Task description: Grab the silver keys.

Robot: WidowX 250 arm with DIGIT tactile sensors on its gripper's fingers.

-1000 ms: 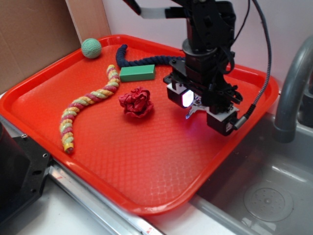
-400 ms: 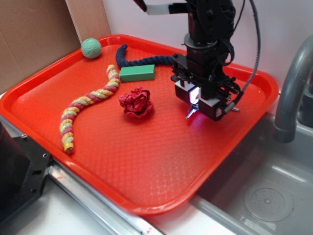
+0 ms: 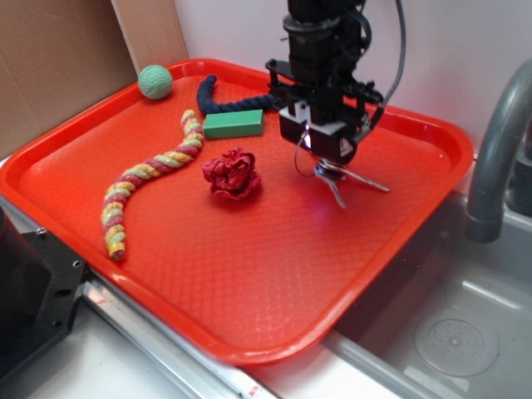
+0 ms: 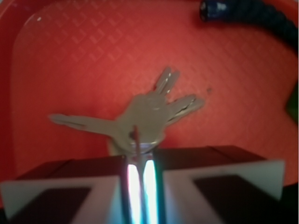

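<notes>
Left to right on your red tray (image 3: pixel 249 324): the striped rope (image 3: pixel 150 176) is lying beside the red paper ball (image 3: pixel 232 174), and your gripper (image 3: pixel 324 151) is pinching the silver keys (image 3: pixel 337 176) by their ring, blades fanning out below the narrow jaws.

Grey-silver keys (image 3: pixel 339 176), red diamond-textured tray (image 3: pixel 249 274), pink-yellow striped rope (image 3: pixel 150 179), green block (image 3: pixel 233 125).

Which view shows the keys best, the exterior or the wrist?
The wrist view: the keys fill the middle, fanned out, hanging from the shut gripper. The exterior view shows them small, under the gripper, above the tray.
</notes>
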